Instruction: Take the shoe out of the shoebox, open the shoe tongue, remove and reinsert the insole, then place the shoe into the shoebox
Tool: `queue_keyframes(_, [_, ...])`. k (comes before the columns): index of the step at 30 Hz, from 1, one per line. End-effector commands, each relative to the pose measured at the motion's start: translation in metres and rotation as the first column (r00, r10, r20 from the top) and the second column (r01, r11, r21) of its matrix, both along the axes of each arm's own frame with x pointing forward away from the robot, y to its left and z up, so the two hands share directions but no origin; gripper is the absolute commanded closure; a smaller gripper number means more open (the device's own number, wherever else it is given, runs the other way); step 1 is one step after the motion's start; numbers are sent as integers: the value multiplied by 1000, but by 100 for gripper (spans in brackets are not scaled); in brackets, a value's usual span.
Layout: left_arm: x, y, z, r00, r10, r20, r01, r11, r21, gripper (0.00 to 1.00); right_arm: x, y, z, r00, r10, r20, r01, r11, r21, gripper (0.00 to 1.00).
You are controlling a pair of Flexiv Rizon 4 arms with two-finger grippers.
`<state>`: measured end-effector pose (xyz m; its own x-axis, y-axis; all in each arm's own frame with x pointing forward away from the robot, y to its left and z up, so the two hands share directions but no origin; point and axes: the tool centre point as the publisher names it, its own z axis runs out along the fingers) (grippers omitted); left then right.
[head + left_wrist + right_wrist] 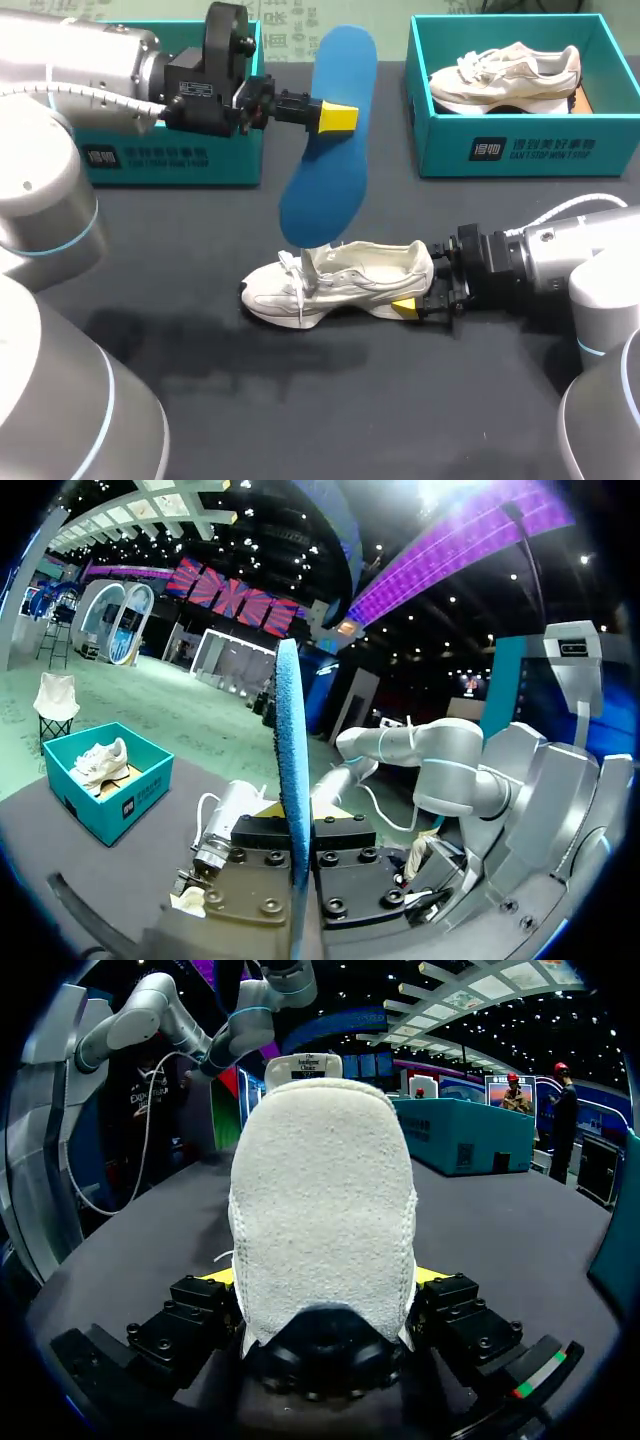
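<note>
Two steps are waiting, reinserting and boxing: the left gripper (345, 117) is clamping the blue insole (325, 150) just above the shoe (345, 280), whose heel the right gripper (425, 292) is gripping on the table (300, 400)

left claw (340, 117): clamps blue insole (322, 195) above shoe (345, 280) | right claw (418, 303): grips shoe heel on table (200, 390)

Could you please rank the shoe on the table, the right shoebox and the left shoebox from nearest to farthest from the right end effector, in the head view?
1. The shoe on the table: its heel sits between the fingers of the right end effector.
2. The right shoebox: beyond the end effector, at the far right.
3. The left shoebox: at the far left, past the shoe.
</note>
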<state>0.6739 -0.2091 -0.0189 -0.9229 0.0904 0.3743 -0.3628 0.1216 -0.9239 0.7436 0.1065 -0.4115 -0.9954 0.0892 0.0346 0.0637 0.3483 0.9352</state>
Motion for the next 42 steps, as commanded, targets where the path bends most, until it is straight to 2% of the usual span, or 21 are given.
queue_keyframes(1, [-23, 12, 25, 998, 65, -23, -65, 998, -17, 100, -1, 1, -1, 1000, -1, 0, 1, 1000, -3, 100])
queue_keyframes(2, [-27, 13, 35, 998, 66, -19, -66, 998, -15, 100, -1, 1, -1, 1000, -1, 0, 1, 1000, -3, 100])
queue_keyframes(14, [-29, 15, 35, 996, 80, -45, -81, 996, -34, 100, -1, 1, -1, 1000, -1, 0, 1, 1000, -3, 100])
queue_keyframes(16, [-36, 16, 44, 996, 81, -46, -84, 994, -64, 100, -1, 1, -1, 1000, -1, 0, 1, 1000, -3, 100])
queue_keyframes(22, [-50, 19, 65, 996, 86, -29, -87, 995, -53, 100, -1, 1, -1, 1000, -1, 0, 1, 1000, -3, 100])
queue_keyframes(27, [-55, 27, 77, 994, 103, -32, -105, 993, -61, 100, -1, 1, -1, 1000, -1, 0, 1, 1000, -3, 100])
queue_keyframes(34, [-58, 30, 84, 994, 60, -88, -66, 995, -68, 100, -1, 1, -1, 1000, -1, 0, 1, 1000, -3, 100])
queue_keyframes(42, [-63, 31, 89, 995, 45, -86, -49, 998, -51, 100, -1, 1, -1, 1000, -1, 0, 1, 1000, -3, 100])
